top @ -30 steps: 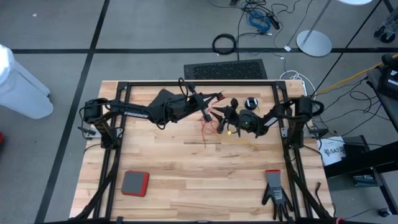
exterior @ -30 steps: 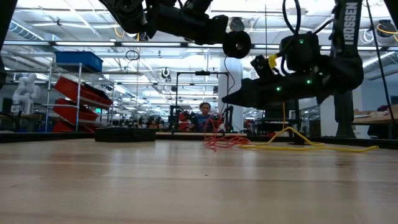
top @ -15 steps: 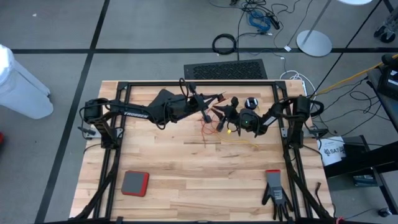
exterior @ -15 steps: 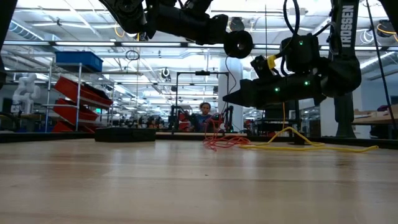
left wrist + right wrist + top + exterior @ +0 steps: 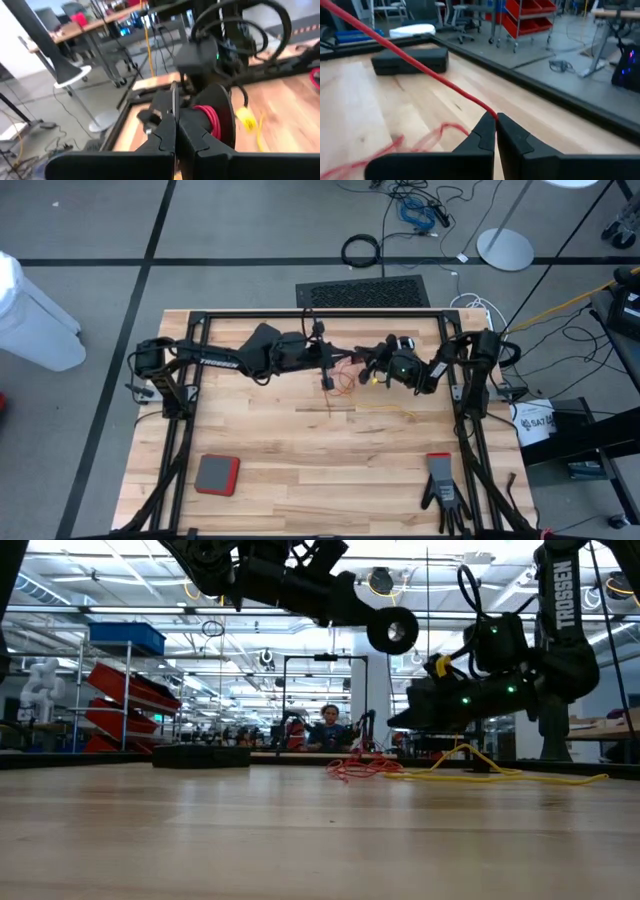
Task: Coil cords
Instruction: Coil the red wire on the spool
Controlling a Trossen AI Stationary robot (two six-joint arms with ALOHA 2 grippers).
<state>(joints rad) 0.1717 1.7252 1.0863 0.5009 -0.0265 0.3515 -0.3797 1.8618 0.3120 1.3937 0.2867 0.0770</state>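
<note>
The left tool [image 5: 175,127] is closed on a small black reel [image 5: 217,117] with red cord wound on it, holding it raised above the far middle of the counter [image 5: 300,450]. Lifted clear of the wood, the reel [image 5: 392,630] can probably take turns of cord without dragging.

The right tool [image 5: 495,127] is pinched shut on the red cord [image 5: 420,62], which runs taut away from its tips; that tension likely keeps the winding tidy. It hovers well below the reel.

The rest of the red cord [image 5: 360,768] lies in a loose tangle on the counter below, next to the yellow cord [image 5: 500,776] stretched along the wood, not yet coiled.
</note>
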